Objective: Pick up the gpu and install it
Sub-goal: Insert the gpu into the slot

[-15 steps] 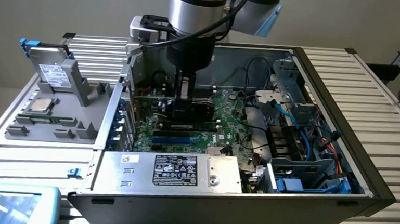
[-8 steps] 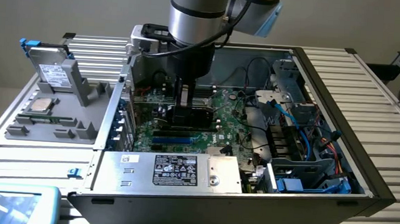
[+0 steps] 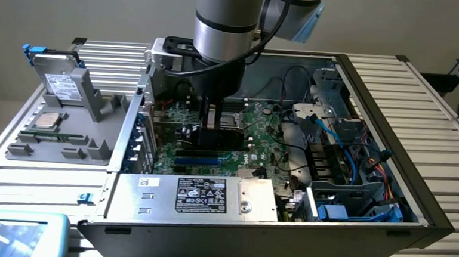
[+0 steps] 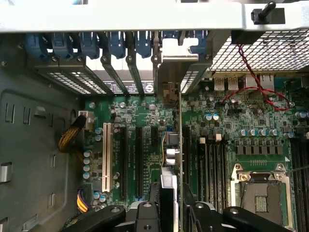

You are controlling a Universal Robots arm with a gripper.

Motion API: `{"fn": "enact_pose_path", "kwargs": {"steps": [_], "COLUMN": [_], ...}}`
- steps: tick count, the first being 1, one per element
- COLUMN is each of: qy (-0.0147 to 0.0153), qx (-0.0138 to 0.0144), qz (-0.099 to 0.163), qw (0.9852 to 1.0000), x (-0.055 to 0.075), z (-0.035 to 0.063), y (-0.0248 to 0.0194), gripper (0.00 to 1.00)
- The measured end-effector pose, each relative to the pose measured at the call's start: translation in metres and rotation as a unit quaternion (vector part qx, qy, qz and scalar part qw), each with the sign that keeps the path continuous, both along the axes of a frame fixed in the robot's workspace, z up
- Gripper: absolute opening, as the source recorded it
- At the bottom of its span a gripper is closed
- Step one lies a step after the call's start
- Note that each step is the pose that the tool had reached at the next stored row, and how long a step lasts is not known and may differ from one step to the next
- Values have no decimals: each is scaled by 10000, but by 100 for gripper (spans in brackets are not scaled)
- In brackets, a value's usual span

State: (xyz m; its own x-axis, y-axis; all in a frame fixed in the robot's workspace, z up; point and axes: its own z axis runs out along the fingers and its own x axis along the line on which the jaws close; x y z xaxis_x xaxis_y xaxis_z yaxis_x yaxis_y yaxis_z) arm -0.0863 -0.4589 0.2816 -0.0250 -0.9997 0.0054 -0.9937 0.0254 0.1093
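Inside the open computer case [image 3: 206, 242], over the green motherboard [image 4: 145, 116], the gpu [image 4: 170, 153] stands on edge (seen edge-on from the wrist), its far end reaching the case's rear wall. The gripper [image 4: 169, 194] is clamped narrowly around its near end.

Plain grey wall [image 3: 62, 5] behind; slatted metal workbench [image 3: 434, 99] below; even, soft light.

The motherboard [image 4: 145, 116] is green, with black slots [image 4: 139, 159] and one white slot [image 4: 105, 154]. The clips [image 4: 116, 43] are blue. The graphics card [image 4: 170, 152] has a silver bracket [image 4: 179, 50].
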Motion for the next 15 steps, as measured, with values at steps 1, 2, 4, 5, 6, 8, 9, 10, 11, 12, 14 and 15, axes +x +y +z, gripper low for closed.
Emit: {"fn": "enact_pose_path", "kwargs": {"steps": [1,2,4,5,6,8,9,10,11,12,14,15], "qy": [0,0,0,0,0,0,0,0,0,0,0,0], "qx": [4,8,16,20,24,32,35,39,42,44,49,52], "qz": [0,0,0,0,0,0,0,0,0,-1,1,1], "qw": [10000,10000,10000,10000,10000,10000,10000,10000,10000,10000,10000,10000], "x": [0,-1,-4,-6,-8,-11,-13,-14,-18,-22,-33,-37], "z": [-18,-36,-72,-92,-109,-143,-158,-172,-182,-190,-205,-210], "y": [0,-1,0,-1,0,-1,-1,0,0,0,-1,-1], "gripper": [29,29,29,29,29,29,29,29,29,29,29,29]}}
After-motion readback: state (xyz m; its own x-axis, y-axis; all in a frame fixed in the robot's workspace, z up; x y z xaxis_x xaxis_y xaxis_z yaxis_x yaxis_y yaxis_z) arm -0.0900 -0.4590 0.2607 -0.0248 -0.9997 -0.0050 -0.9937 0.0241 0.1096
